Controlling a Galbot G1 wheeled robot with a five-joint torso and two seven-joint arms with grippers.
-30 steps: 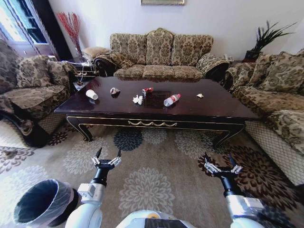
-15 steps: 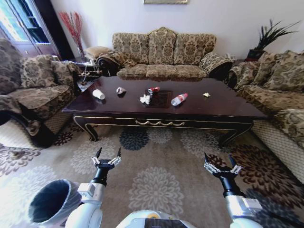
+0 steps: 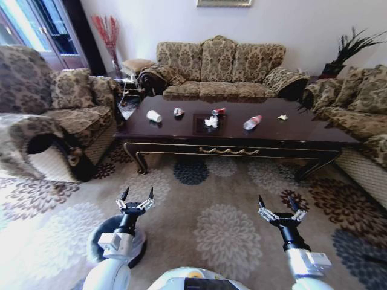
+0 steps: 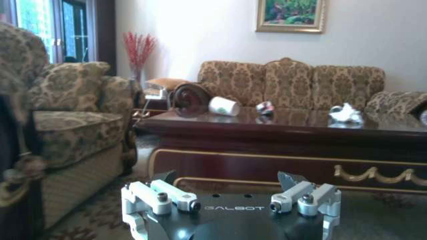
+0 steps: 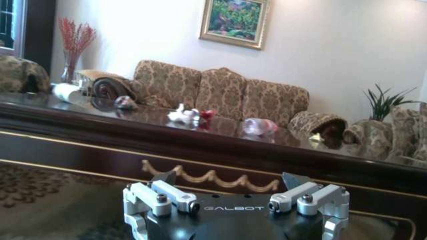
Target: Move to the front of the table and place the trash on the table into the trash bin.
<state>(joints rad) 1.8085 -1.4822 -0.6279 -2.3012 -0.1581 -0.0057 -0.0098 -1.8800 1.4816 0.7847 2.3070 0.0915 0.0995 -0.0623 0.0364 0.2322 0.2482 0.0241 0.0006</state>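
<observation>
From the head view, the tabletop (image 3: 181,130) stands across the patterned carpet ahead, well apart from both arms. On it lie a white paper cup (image 3: 153,116), a small crumpled wrapper (image 3: 178,112), a crushed red can (image 3: 218,111), a white paper wad (image 3: 211,121), a clear bottle (image 3: 252,122) with a red cap, and a tiny scrap (image 3: 282,117) near the far right. The left end effector (image 3: 135,201) and right end effector (image 3: 280,209) hover low over the carpet, fingers spread wide, holding nothing. The trash bin (image 3: 100,238) sits on the floor just beside the left arm.

In the left wrist view, the left end effector (image 4: 230,192) gapes wide before the table apron; the cup (image 4: 224,106) lies on its side.

In the right wrist view, the right end effector (image 5: 230,192) is equally wide, with the wad (image 5: 182,115) and bottle (image 5: 259,126) on the tabletop beyond.
</observation>
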